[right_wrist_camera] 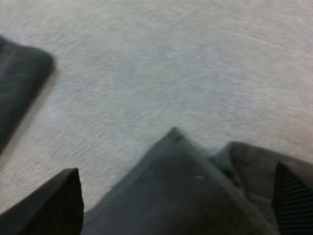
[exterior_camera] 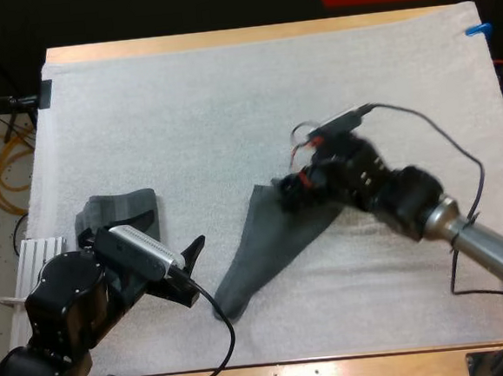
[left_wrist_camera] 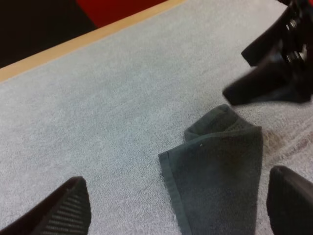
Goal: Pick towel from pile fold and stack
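Toward the desk's front-left corner my left tool [exterior_camera: 195, 269] stands wide, just beside the near end of the dark grey-green towel [exterior_camera: 269, 243]. It lies at the middle of the white mat [exterior_camera: 227, 94], its far corner under my right tool [exterior_camera: 289, 194], whose fingers are spread apart. A folded towel [exterior_camera: 122, 207] rests near the mat's left edge.

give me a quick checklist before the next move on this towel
1. Left gripper ready to grasp: ok, fingers apart, pointing at the towel.
2. Right gripper ready to grasp: ok, fingers apart over the towel's far end.
3. Towel spread flat for folding: not ok, it lies as a narrow wedge with its far end bunched.
4. Towel apart from the second towel: ok, bare mat lies between them.
5. Second towel neatly folded: cannot tell, the left arm covers part of it.
6. Fingers touching the towel: no for the left gripper, cannot tell for the right.
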Tool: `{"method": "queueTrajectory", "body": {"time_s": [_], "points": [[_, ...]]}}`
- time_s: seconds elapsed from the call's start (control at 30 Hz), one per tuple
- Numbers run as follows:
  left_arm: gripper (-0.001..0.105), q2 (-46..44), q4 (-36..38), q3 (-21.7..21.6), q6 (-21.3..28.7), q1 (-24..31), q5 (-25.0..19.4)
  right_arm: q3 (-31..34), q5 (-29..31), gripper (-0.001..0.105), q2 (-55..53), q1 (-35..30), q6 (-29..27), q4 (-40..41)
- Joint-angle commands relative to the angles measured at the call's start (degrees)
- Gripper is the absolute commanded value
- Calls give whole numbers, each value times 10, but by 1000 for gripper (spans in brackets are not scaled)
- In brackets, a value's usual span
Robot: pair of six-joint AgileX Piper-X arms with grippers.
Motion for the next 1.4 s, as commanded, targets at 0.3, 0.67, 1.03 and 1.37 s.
{"method": "queueTrajectory", "body": {"time_s": [0.3,0.67,1.03,1.37], "points": [[72,7,-6,-3,-6,-2,11,-4,-143,57,89,-77,-98,-5],[72,7,19,-3,-11,-2,23,-4,-120,57,196,-77,-130,-57],[72,7,19,-3,-11,-2,21,-4,-124,11,221,-77,-132,-22],[72,7,19,-3,-11,-2,21,-4,-149,0,180,-77,-133,-10]]}}
